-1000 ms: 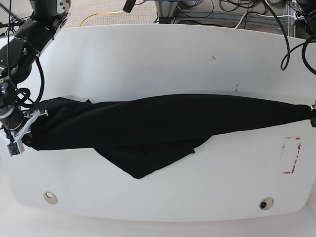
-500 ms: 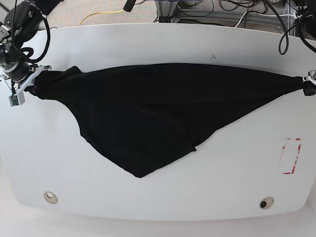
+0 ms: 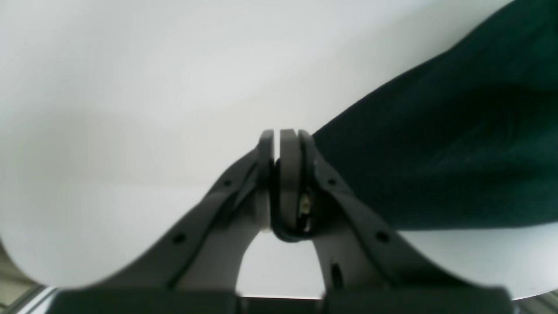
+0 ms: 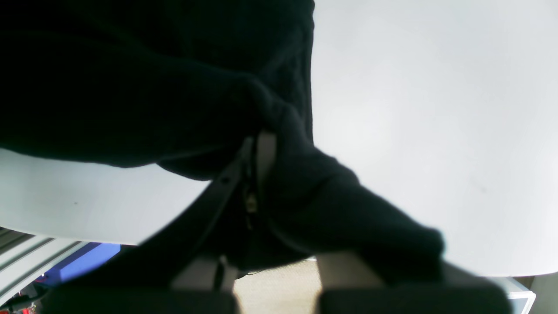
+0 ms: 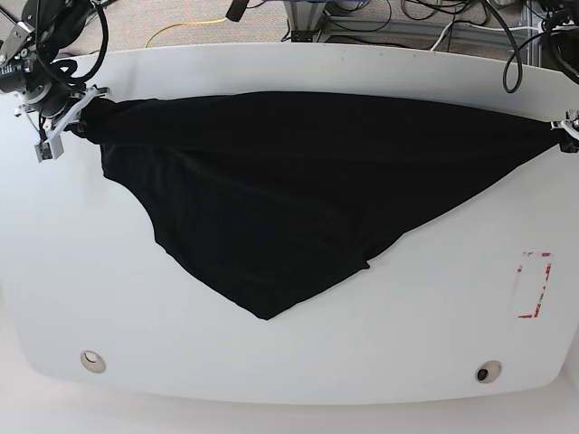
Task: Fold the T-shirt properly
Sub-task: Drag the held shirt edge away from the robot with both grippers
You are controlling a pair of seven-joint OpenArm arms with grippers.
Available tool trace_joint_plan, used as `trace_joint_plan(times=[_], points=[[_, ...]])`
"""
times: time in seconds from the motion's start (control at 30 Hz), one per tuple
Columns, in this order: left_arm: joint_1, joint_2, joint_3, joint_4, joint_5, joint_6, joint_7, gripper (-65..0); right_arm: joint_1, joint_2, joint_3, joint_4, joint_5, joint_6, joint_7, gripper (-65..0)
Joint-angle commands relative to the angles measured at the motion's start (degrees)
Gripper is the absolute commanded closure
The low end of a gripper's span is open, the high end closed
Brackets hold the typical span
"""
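Note:
The black T-shirt (image 5: 289,181) is stretched taut across the far half of the white table (image 5: 289,362), hanging down into a point toward the front. At the far left in the base view my right gripper (image 5: 77,113) is shut on one bunched end. In the right wrist view the T-shirt (image 4: 130,78) drapes over its fingers (image 4: 263,152). At the far right edge my left gripper (image 5: 563,134) is shut on the other end. The left wrist view shows that gripper (image 3: 277,144) closed, with the T-shirt (image 3: 457,144) running off to the right.
A red-outlined marking (image 5: 534,285) sits on the table at the right. Two round holes (image 5: 91,362) (image 5: 488,372) lie near the front edge. Cables (image 5: 434,27) and equipment run behind the table's far edge.
Both grippers have carried the shirt's ends away from the front toward the table's far edge. The shirt has spread from a narrow bunched band into a wide triangular sheet.

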Motion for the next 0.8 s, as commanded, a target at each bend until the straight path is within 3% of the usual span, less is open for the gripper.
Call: trace_joint_plan(times=[0.0, 0.2, 0.43, 0.53, 0.77], points=[[-1.1, -1.6, -0.6, 0.8, 3.6, -3.1, -1.1, -0.3, -1.0, 1.1, 0.5, 0.9, 0.3, 0.1, 0.8, 0.0], [-5.3, 0.6, -0.8, 0.7, 14.2, -11.3, -1.1, -0.3, -2.5, 1.2, 0.2, -3.3, -0.5, 0.1, 0.8, 0.0], [-10.1, 1.1, -0.8, 0.7, 23.5, -11.6, -0.9, -0.1, -2.8, 1.1, 0.5, -6.9, 0.2, 0.1, 0.8, -2.5], [-10.2, 1.9, -0.9, 0.8, 23.9, -11.6, -0.9, 0.0, -4.1, 1.1, 0.5, -6.8, 1.5, 0.1, 0.8, -14.4], [-10.1, 1.9, -0.9, 0.7, 24.0, -11.6, -0.9, 0.0, -5.3, 1.1, 3.7, -6.8, 13.2, 0.1, 0.8, -57.9]])
